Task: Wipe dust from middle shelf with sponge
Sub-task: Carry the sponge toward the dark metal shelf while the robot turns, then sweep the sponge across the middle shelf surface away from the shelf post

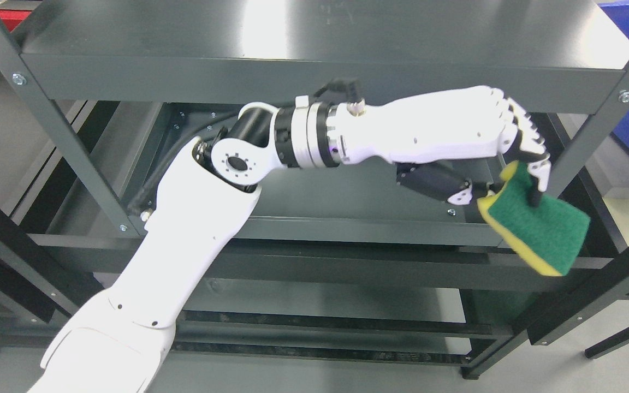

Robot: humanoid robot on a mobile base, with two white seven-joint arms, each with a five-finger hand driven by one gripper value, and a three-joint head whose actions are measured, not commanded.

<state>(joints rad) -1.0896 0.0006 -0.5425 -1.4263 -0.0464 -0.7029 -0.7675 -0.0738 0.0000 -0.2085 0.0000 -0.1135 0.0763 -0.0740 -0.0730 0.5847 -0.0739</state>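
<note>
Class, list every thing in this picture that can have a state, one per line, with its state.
left hand: shut on the sponge, at the shelf's right front corner
sponge: held, tilted, green scrub side facing the camera, yellow foam behind
middle shelf: bare where visible, sponge not flat on it
top shelf: bare, glossy

left arm (183, 234) reaching rightward | left hand (511, 147) fingers curled, gripping; palm down

Sponge (538, 232) in left hand (511, 147) — at middle shelf's (347, 229) right front edge, under top shelf (314, 49).
</note>
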